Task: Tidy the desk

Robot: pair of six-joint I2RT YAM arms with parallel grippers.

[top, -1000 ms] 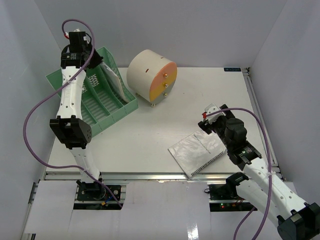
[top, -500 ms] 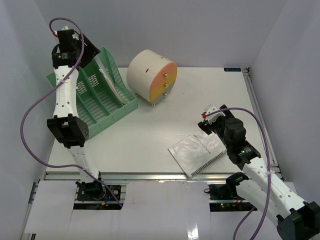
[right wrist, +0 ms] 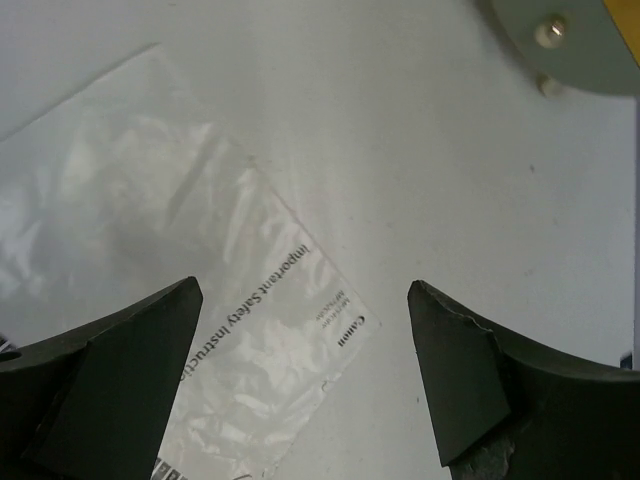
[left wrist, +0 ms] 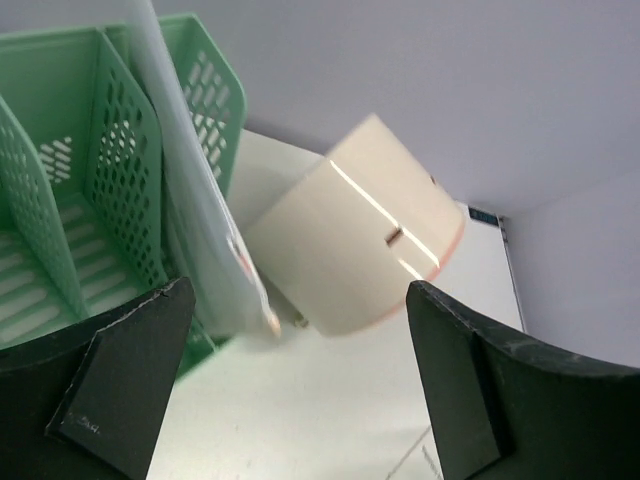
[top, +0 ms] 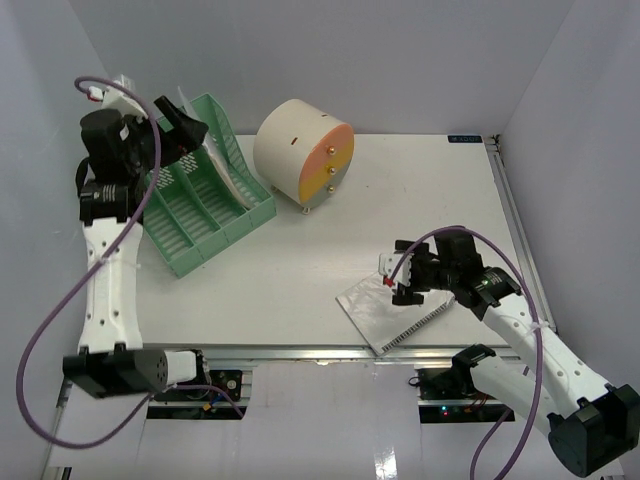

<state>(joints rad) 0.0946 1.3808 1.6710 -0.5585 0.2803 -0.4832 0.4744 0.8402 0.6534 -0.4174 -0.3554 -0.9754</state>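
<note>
Hard to make out: blurred sleeved papers [left wrist: 200, 230] in far slot of green file rack [top: 205, 205], lower edge hidden. Readable on bagged leaflet [right wrist: 270, 300], near right: "Canon", "Important Safety Instructions". Left gripper [left wrist: 300, 295] spread wide, empty, beside rack; right gripper [right wrist: 300, 290] spread, empty, above leaflet. White desk [top: 300, 260] beneath everything, railed edge nearest.
</note>
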